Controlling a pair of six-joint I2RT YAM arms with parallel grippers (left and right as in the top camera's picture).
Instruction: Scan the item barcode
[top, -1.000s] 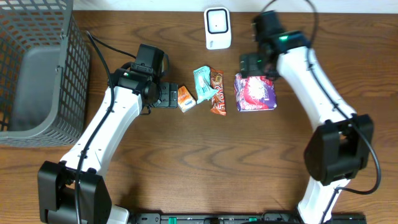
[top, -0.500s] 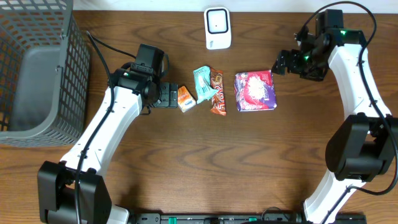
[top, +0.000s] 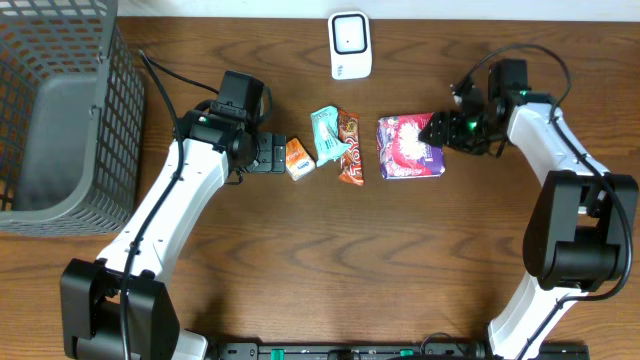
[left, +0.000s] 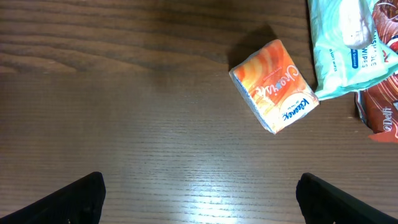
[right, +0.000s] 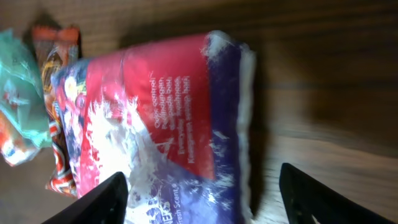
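Showing the right gripper (top: 441, 130) set at the outer edge of the purple-and-red soft plastic pack (top: 405, 148), which lies flat on the brown wooden desk (top: 320, 260). One second earlier this gripper hung over the pack's far corner, near the white barcode scanner (top: 350, 45). Half a second earlier it had swung clear to the outer side, and it now faces the pack end-on. The pack itself has not shifted.

In the right wrist view the pack lies ahead of and between the two fingers (right: 106, 202), with bare desk showing between its edge and the other finger. The gripper is released, narrowing from its widest spread, and grasps nothing yet.

The left gripper (left: 199, 199) is unchanged, fully released. A small orange tissue pack (left: 273, 87) lies just ahead of it, with a mint-green wipes sachet (top: 326, 133) and a brown chocolate-bar wrapper (top: 350, 160) beyond. A grey wire basket (top: 110, 120) stands to its outer side.

The re-approach reads as the start of a grasp, so the scan has not begun. The pack would still have to be pinched, lifted and carried to the scanner, which stands well apart from the right gripper, towards the far side of the desk. Which face carries the barcode cannot be told. The soft wrapper may crumple or slide as the fingers meet it.
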